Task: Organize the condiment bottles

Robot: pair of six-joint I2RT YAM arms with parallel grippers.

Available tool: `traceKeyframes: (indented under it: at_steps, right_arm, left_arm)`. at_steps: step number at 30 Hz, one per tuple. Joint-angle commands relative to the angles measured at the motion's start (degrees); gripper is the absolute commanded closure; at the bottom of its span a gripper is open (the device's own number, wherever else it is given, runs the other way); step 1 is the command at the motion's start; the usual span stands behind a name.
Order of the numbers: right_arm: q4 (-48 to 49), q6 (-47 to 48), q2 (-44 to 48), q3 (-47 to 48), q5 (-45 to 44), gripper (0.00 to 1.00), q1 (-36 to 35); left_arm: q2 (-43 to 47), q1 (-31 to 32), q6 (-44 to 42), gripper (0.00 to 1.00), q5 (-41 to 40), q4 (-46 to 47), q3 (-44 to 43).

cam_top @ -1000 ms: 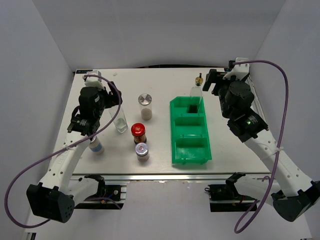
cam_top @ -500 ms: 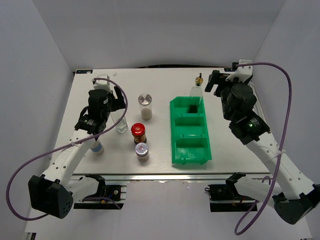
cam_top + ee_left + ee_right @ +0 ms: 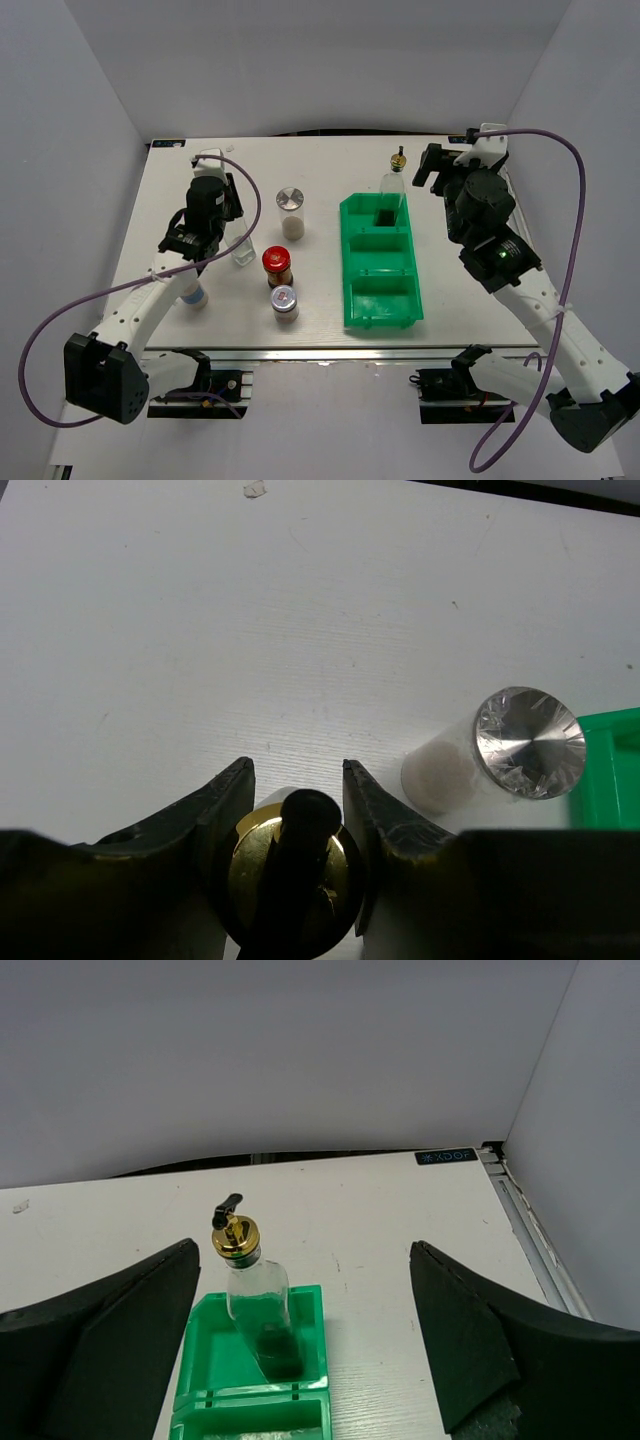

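Left three jars standing loose to the left of the green bin [image 3: 385,318], nearest the arm bases: the near silver-lidded jar [image 3: 284,300], the red-capped jar [image 3: 276,262] just beyond it, and a half-hidden jar [image 3: 194,294] farther left, partly under the left arm. Lowered the left gripper [image 3: 297,775] within the last second, directly over a tall clear bottle [image 3: 242,250]. Set its fingers [image 3: 215,800] parted to either side of the gold pourer [image 3: 290,865]; impossible to tell whether already pressing on it. Passed over the far silver-lidded jar [image 3: 528,742], upright between that bottle and the bin. Held the right gripper [image 3: 303,1248] back by the bin's far end, spread wide and gripping nothing. Already stood the second tall bottle [image 3: 257,1300] upright in the bin's far compartment. Judged one bottle sorted, a second about to be lifted, four waiting.
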State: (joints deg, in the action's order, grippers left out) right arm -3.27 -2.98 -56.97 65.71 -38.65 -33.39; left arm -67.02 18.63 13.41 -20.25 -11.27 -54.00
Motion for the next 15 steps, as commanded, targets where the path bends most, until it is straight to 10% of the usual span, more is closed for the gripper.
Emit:
traceKeyframes:
  at_steps: [1, 8, 15]
  right_arm:
    - [2.65, 0.35, 1.42, -0.41, -1.07, 0.11, 0.34]
    - [2.12, -0.79, 4.14, -5.32, -4.31, 0.11, 0.25]
    - [0.64, -6.33, 11.43, -13.05, -12.67, 0.11, 1.74]
  left_arm:
    - [0.05, 0.61, 0.13, 0.67, -0.84, 1.42, -1.11]
    - [-0.21, 0.79, 0.21, 1.00, -2.16, 2.48, -1.46]
    - [-0.48, 0.79, 0.74, 1.00, -7.61, 1.95, -8.40]
